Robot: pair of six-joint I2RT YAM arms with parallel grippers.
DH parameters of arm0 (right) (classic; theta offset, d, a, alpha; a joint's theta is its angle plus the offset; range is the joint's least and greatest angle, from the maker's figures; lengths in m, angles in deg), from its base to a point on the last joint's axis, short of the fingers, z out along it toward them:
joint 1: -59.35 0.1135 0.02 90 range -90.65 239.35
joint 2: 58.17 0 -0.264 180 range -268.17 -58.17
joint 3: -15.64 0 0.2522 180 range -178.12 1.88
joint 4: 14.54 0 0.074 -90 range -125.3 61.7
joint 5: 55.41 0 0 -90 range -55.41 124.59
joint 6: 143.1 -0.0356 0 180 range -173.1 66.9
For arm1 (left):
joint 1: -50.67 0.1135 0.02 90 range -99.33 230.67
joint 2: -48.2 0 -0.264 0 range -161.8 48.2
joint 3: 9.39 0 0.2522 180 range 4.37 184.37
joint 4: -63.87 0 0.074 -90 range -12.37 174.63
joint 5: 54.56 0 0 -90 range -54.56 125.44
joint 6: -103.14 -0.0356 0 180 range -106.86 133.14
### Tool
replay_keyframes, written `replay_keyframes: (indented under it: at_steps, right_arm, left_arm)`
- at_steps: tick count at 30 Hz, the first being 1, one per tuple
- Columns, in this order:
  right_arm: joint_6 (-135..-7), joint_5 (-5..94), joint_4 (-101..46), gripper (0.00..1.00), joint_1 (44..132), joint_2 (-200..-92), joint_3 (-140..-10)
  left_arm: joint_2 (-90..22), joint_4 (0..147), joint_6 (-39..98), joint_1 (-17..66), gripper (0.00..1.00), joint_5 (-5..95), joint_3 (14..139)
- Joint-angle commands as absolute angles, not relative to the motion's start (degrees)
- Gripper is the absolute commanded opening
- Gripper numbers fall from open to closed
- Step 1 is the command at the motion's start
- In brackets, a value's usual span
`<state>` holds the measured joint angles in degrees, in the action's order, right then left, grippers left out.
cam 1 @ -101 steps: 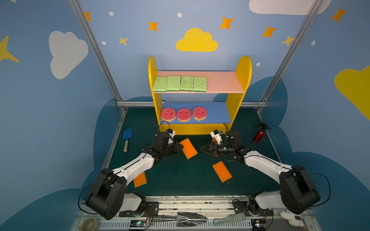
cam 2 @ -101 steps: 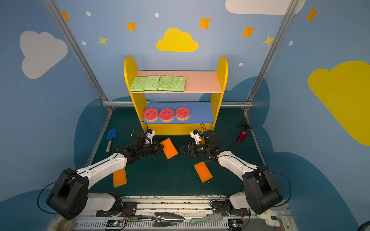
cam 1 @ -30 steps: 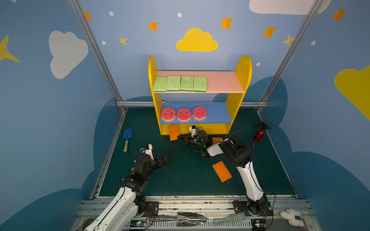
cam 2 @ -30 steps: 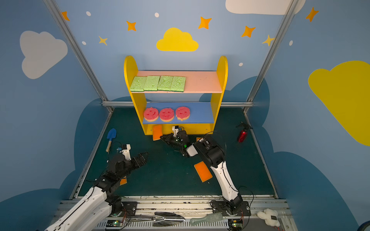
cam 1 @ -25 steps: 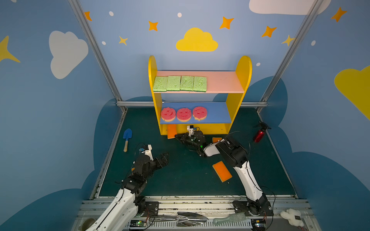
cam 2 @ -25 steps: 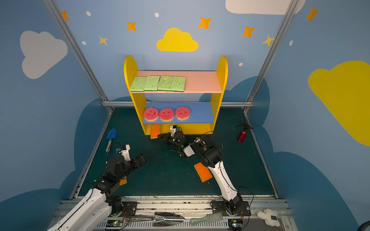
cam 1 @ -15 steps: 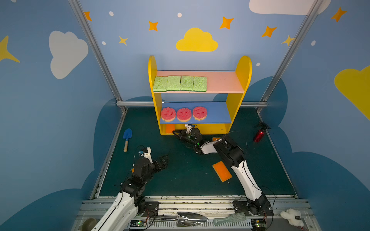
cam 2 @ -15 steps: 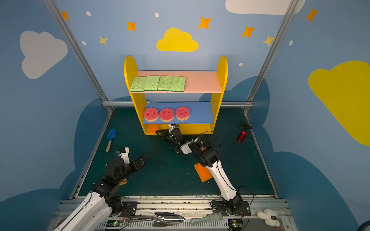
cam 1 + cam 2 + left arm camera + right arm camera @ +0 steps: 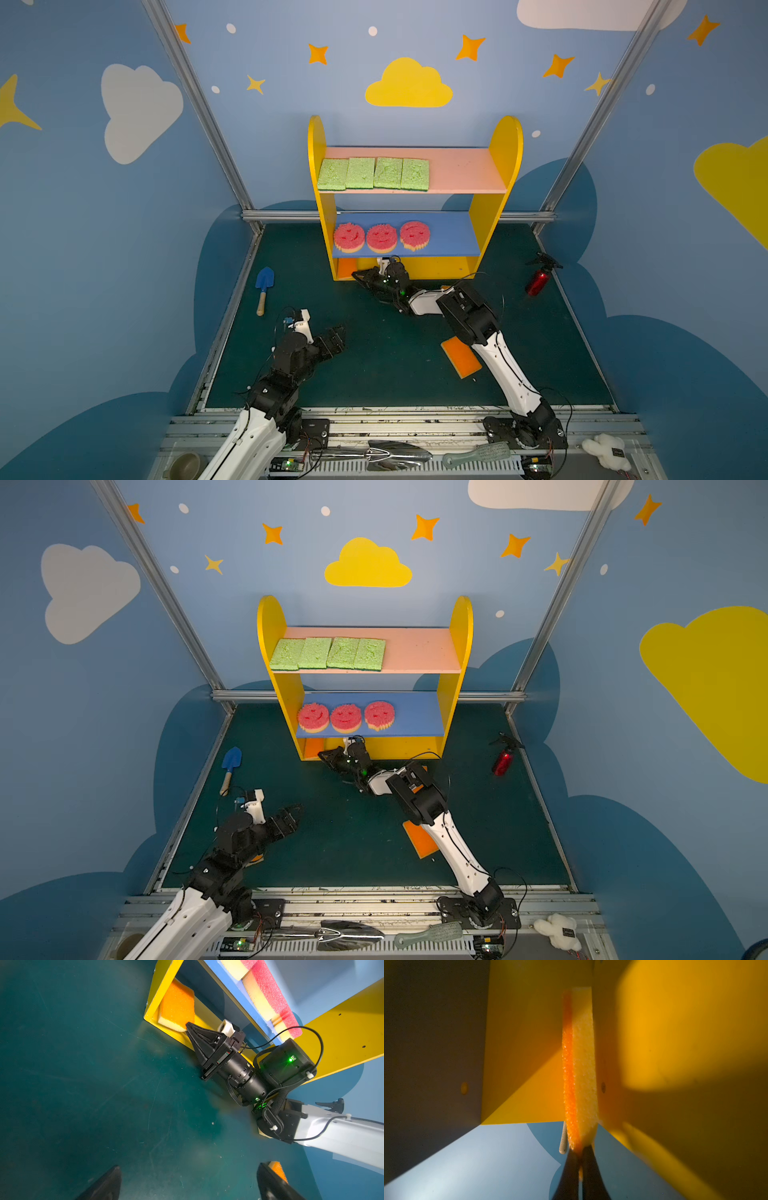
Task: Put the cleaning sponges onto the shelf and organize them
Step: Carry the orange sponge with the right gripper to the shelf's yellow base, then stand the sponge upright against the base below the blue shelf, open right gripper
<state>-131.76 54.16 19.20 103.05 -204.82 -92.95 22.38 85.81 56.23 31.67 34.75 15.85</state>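
Changed since a second ago: your right gripper [image 9: 356,275] has carried the orange rectangular foam sponge with yellow underside [image 9: 178,1007] from the mat in front into the bottom tier of the small yellow three-tier shelf [image 9: 505,137]. Your left arm has drawn back toward the near left.

1. Near left: left gripper [image 9: 334,337], jaws wide apart, over the dark green mat [image 9: 386,370]. A second orange sponge [image 9: 257,859] peeks out beneath that arm.
2. Near right: third orange sponge [image 9: 459,358], flat on the mat, partly under your right forearm.
3. Middle: right gripper, jaws pinched together on the near edge of the carried sponge. That sponge sits orange face up at the left end of the yellow base, just beside the left side panel.
4. Left edge: blue toy trowel with wooden handle [image 9: 264,283]. Right edge: red spray bottle [image 9: 538,281].
5. Far, blue middle board: three round pink smiley sponges [image 9: 379,238] in a row.
6. Far, pink top board: four light green porous rectangular sponges [image 9: 374,173] side by side.
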Motion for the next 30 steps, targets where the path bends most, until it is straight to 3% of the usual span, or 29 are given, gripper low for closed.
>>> replay_keyframes:
  at_steps: [1,5,11,16,24,30]
  right_arm:
    - [-129.9,55.5,16.0,0.0,103.4,-205.8,-95.2]
    - [-130.4,55.9,16.0,0.03,103.4,-206.9,-96.4]
    - [-129.1,56.6,13.4,0.24,103.3,-207.2,-98.1]
    - [-129.0,58.0,11.5,0.33,102.9,-208.1,-100.2]
    - [-125.5,60.0,6.8,0.57,103.1,-205.7,-99.5]
    - [-120.4,61.2,-1.2,0.67,103.2,-202.9,-99.6]
  left_arm:
    - [22.0,86.6,55.9,31.9,1.0,34.4,15.9]
    - [21.0,86.3,55.9,31.9,1.0,34.5,16.2]
    - [21.4,87.1,56.1,31.9,1.0,34.5,16.2]
    - [21.0,87.3,56.2,31.9,1.0,34.8,16.6]
    - [20.9,87.4,56.3,31.9,1.0,35.2,16.8]
    - [17.1,88.7,57.0,31.9,1.0,35.2,18.3]
